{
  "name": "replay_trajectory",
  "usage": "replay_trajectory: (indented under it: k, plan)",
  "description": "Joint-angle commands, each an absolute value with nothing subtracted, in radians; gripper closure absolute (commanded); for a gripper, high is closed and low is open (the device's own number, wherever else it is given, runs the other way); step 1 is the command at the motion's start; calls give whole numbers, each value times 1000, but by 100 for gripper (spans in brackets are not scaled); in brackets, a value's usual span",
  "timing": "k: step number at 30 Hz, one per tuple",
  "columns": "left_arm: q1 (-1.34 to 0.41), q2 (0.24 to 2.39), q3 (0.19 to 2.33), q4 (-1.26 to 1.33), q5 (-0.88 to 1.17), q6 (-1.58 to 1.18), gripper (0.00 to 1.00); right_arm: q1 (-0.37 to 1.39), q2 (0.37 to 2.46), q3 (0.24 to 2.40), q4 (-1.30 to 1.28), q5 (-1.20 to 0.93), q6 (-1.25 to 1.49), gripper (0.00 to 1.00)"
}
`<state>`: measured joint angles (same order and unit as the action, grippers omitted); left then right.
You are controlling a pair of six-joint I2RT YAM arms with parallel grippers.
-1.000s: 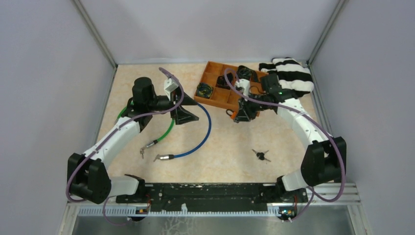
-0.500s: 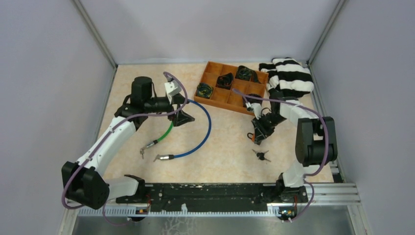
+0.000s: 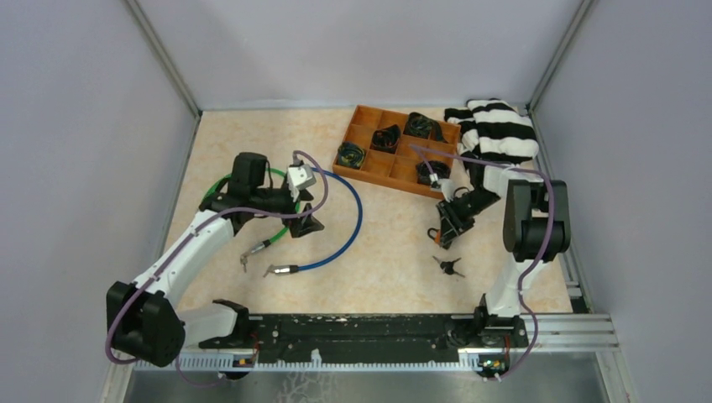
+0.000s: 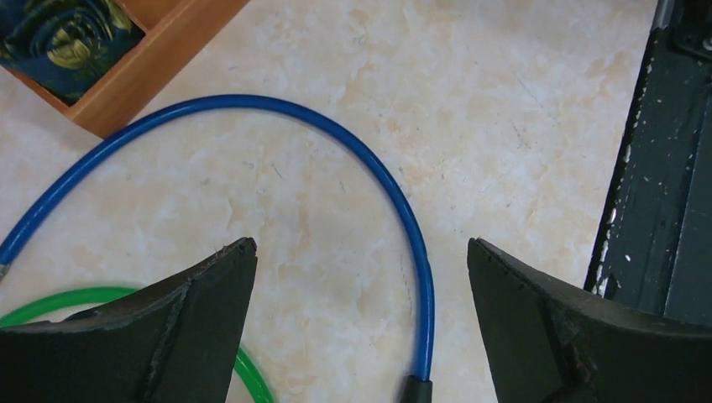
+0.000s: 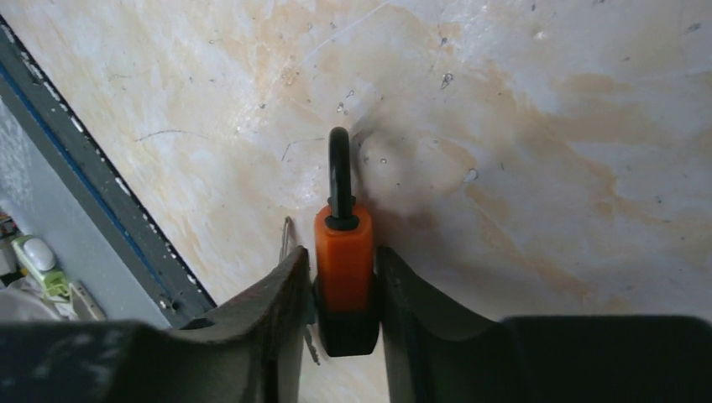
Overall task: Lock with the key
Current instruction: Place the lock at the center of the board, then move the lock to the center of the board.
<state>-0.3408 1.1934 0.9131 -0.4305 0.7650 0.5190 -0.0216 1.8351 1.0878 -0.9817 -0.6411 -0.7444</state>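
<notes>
The orange padlock (image 5: 342, 239) is clamped by its body between the fingers of the right gripper (image 5: 342, 262), low over the right-middle of the bench. It may be touching the surface, though that is hard to tell. A second ago it was up beside the tray (image 3: 378, 180). The keys (image 3: 449, 267) lie just nearer the front edge, unmoved. The left gripper (image 4: 359, 252), jaws wide apart, has dropped over the blue cable (image 4: 336, 143) and green cable (image 4: 252, 378).
</notes>
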Motion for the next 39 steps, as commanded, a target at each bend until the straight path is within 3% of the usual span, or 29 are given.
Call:
replay_trajectory:
  k: [1, 8, 18, 29, 35, 39]
  plan:
    - [-356, 1197, 880, -456, 712, 577, 2, -34, 1857, 1129, -976, -601, -787, 62]
    - [-415, 1263, 848, -443, 624, 565, 7, -38, 1819, 1158, -965, -546, -767, 41]
    - [-544, 1478, 908, -403, 482, 515, 14, -40, 1681, 1147, -891, -451, -662, 26]
    - [-659, 1780, 1109, -392, 399, 380, 31, -39, 1404, 1036, -826, -474, -538, 24]
    - [-696, 1848, 1159, -397, 362, 357, 42, -38, 1315, 973, -801, -493, -520, 24]
    - [-735, 1854, 1134, -397, 349, 380, 54, -38, 1300, 961, -790, -502, -506, 24]
